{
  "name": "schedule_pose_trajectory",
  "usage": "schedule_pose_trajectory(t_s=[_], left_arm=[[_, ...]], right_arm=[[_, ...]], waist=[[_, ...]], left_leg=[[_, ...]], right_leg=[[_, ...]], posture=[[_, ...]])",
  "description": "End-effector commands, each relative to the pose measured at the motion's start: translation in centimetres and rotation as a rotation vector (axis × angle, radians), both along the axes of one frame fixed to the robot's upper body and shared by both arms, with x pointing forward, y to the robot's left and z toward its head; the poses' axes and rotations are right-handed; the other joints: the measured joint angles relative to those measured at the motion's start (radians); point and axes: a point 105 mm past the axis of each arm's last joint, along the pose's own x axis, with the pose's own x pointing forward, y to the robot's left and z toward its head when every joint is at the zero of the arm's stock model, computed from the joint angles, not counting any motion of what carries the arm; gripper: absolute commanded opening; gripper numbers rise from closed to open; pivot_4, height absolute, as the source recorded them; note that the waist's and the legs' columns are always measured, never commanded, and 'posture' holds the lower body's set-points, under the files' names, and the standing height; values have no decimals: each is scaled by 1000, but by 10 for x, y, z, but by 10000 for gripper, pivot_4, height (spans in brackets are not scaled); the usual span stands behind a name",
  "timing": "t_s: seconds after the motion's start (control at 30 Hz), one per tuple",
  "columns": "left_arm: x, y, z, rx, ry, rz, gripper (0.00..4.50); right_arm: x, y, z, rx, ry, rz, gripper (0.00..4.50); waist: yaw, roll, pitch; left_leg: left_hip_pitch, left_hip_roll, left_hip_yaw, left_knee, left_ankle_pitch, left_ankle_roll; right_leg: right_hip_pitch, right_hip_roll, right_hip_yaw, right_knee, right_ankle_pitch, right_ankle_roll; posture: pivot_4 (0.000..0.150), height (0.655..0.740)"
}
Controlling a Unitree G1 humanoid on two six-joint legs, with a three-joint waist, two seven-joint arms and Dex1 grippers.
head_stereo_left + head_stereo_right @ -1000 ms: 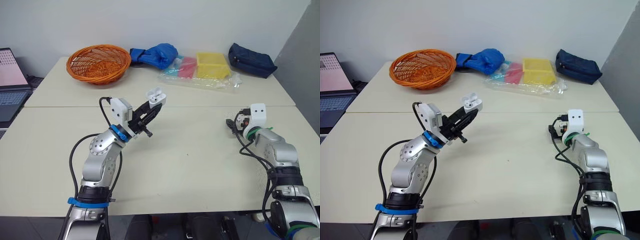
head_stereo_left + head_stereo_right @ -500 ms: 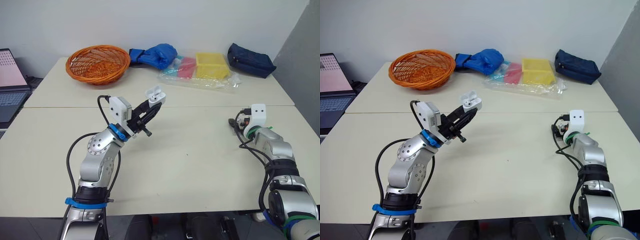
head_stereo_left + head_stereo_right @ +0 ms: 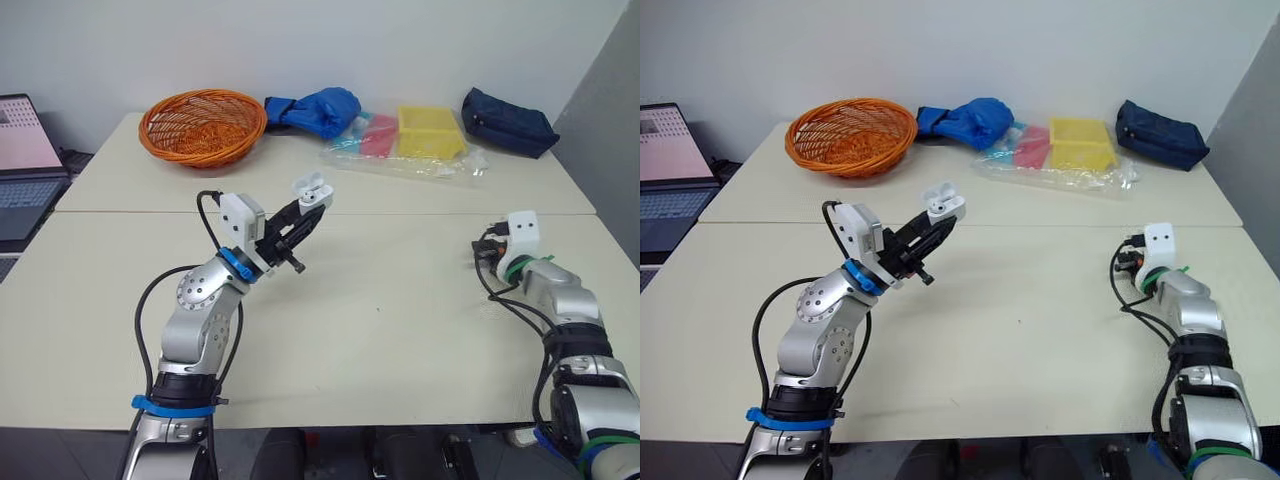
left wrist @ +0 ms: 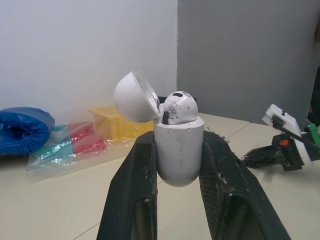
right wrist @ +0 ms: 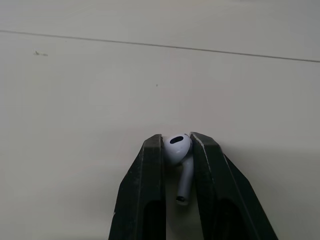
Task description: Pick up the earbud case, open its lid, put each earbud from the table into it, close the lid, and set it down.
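So the left gripper (image 3: 298, 220) is clamped on the open-lidded earbud case (image 4: 179, 155) with one bud (image 4: 179, 107) seated, the right gripper (image 5: 177, 140) pinches the other earbud (image 5: 178, 148) well to the right of the case, so I'd bring it over stem-down, slowly, next to the seated one.

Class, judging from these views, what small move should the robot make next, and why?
Probably lift the right gripper and carry its pinched white earbud across to the open white plastic earbud case held up by the left gripper: the lid is up, a second earbud already sits inside.
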Motion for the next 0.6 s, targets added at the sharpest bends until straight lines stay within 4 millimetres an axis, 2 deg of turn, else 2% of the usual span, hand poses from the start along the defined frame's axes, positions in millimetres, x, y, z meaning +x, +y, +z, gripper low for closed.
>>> schedule_pose_trajectory(t_s=[0.03, 0.1, 0.17, 0.27, 0.37, 0.47, 0.53, 0.6], left_arm=[[-8, -4, 11, -14, -48, -24, 7426], [-8, -4, 10, -17, -46, -25, 7426], [-9, -5, 9, -19, -43, -27, 7426], [-9, -6, 9, -22, -41, -28, 7426], [-8, -10, 7, -33, -42, -28, 7426], [-9, -12, 6, -42, -40, -27, 7426], [-11, -13, 3, -34, -40, -26, 7426], [-11, -12, 3, -32, -38, -23, 7426]], right_arm=[[-37, 31, 36, -78, 50, 399, 3982], [-62, 37, 44, -168, 118, 566, 3982], [-86, 29, 45, -276, 205, 684, 3982], [-100, 23, 46, -344, 267, 756, 3982], [-117, -28, 41, -639, 453, 821, 3982], [-120, -56, 34, -756, 548, 829, 3982], [-117, -65, 27, -832, 550, 835, 3982], [-117, -68, 21, -827, 560, 837, 3982]], waist=[[-1, 2, 1], [-4, 4, 2], [-7, 4, 2], [-9, 4, 2], [-7, 6, 3], [-6, 5, 3], [-9, 5, 3], [-10, 5, 3]], left_leg=[[0, 0, 0, -1, 0, 0], [0, 0, 1, -1, 0, 0], [0, 0, 0, -1, 0, 0], [2, 1, 0, -1, 0, 0], [3, -1, 1, 2, 0, 0], [3, -1, 2, 3, 0, 0], [3, -1, 3, 3, 0, 0], [3, -1, 4, 2, 0, 0]], right_leg=[[0, 0, 0, 0, 0, 0], [-1, 0, 0, -1, 0, 1], [-1, 0, 0, -1, -1, 1], [1, 1, -1, 0, -1, 1], [0, 0, -1, 2, -1, 1], [1, -1, 0, 1, -1, 0], [1, -1, 1, 0, -1, 1], [0, -1, 2, 0, 0, 2]], posture=[[1500, 7400], [1500, 7400], [1500, 7400], [1500, 7400], [1500, 7400], [1500, 7400], [1500, 7400], [1500, 7400]])
